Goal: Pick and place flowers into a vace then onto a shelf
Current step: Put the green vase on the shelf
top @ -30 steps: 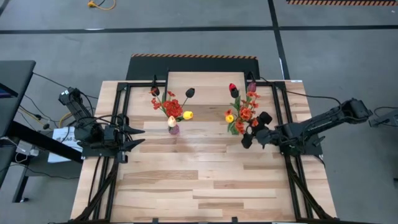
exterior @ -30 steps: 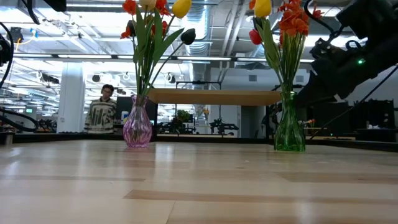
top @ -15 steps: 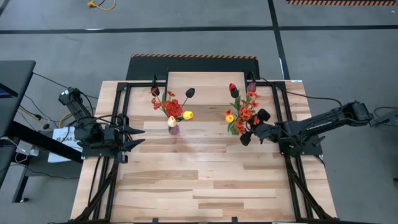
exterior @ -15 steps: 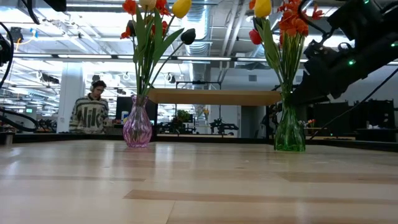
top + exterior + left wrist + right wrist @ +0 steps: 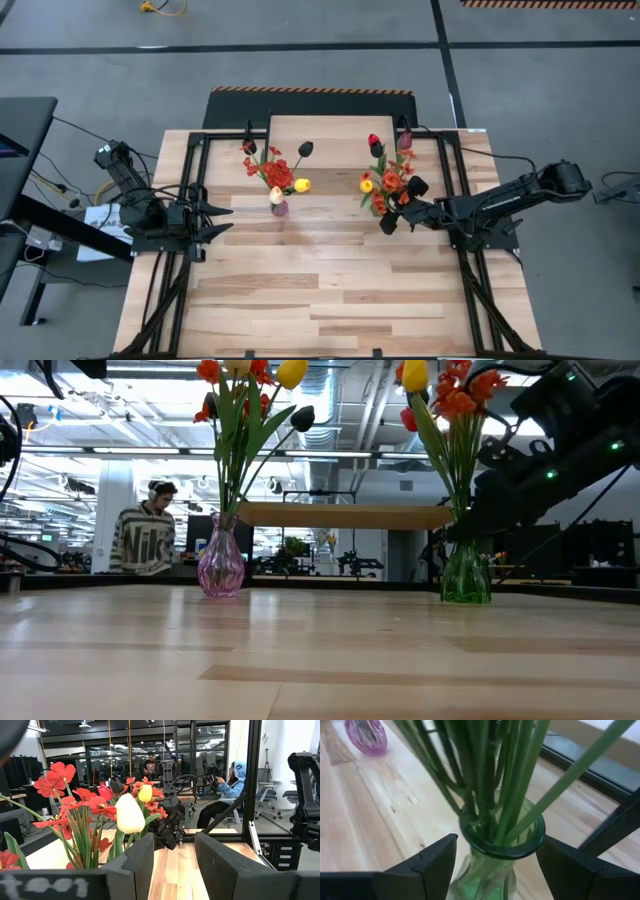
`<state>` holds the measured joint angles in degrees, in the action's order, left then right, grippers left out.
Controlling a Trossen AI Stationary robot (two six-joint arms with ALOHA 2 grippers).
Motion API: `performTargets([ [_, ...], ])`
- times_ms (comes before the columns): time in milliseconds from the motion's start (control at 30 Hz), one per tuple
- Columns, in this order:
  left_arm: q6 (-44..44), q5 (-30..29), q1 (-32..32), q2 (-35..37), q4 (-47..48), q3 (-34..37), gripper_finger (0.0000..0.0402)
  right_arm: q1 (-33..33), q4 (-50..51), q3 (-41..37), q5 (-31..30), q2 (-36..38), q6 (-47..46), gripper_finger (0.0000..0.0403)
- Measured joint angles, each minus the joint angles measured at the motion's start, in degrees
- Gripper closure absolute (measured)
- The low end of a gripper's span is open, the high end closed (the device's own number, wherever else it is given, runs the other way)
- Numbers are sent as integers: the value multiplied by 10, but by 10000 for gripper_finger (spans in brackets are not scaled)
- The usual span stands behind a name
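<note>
The table [image 5: 330, 290] is a top of light wood planks in a black frame. Two vases stand directly on it, toward the far side: a pink vase [image 5: 221, 569] on the left and a green vase [image 5: 465, 573] on the right, well apart. Behind them, at the far middle, stands the shelf [image 5: 345, 515], a low light-wood board.

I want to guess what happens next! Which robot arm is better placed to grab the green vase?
Probably the right. Its open end effector already sits either side of the green vase, just under the rim. The left end effector waits at the table's left edge, far away.
</note>
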<state>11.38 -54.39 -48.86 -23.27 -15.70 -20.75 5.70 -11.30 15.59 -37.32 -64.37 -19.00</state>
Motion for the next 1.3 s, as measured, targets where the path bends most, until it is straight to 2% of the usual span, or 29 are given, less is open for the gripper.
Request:
performTargets([
  [467,-3,0,0,0,9,0,268,-21,-27,0,-1,-15,0,148],
  [600,-7,0,0,0,11,0,268,-21,-27,0,-1,-15,0,171],
  [1033,-12,0,0,0,18,0,268,-20,-27,0,0,-15,-1,288],
  [1167,-13,0,0,0,18,0,268,-20,-28,0,0,-14,-2,296],
  [1300,-13,0,0,0,18,0,268,-20,-25,0,0,-14,-6,276],
])
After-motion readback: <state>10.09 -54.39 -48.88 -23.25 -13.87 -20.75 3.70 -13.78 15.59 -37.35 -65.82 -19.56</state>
